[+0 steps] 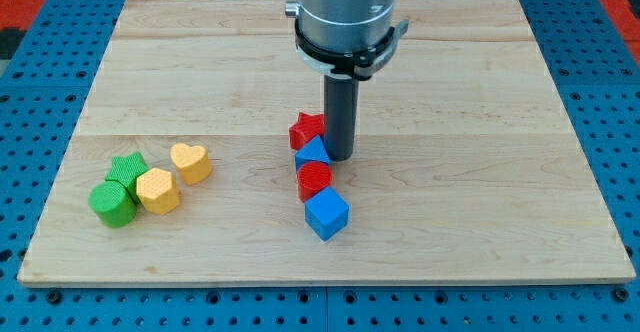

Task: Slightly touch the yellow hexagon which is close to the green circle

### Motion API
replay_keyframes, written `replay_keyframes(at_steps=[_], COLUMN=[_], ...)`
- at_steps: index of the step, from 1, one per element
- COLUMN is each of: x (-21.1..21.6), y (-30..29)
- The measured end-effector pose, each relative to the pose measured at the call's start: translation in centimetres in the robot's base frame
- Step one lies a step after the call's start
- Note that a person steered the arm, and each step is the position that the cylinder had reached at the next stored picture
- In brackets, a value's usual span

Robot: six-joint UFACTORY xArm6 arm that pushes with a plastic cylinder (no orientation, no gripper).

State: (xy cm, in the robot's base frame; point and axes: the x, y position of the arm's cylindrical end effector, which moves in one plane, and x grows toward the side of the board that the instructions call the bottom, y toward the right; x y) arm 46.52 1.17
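The yellow hexagon [158, 190] lies at the view's lower left, touching the green circle [112, 203] on its left. A green star [127, 169] sits just above them and a yellow heart [190, 162] is to the hexagon's upper right. My tip [339, 157] rests on the board near the middle, far to the right of the hexagon. It stands right beside the red star [307, 130] and the blue triangle [313, 155].
Below the blue triangle a red cylinder [314, 180] and a blue cube [326, 214] form a column with the red star. The wooden board [480, 172] lies on a blue perforated table.
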Motion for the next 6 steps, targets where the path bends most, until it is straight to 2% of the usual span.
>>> replay_keyframes(at_steps=[2, 3, 4, 5, 6], x=[-1.8, -2.6, -5.7, -8.5, -10.0], y=[-1.6, 0.1, 1.1, -0.6, -6.2])
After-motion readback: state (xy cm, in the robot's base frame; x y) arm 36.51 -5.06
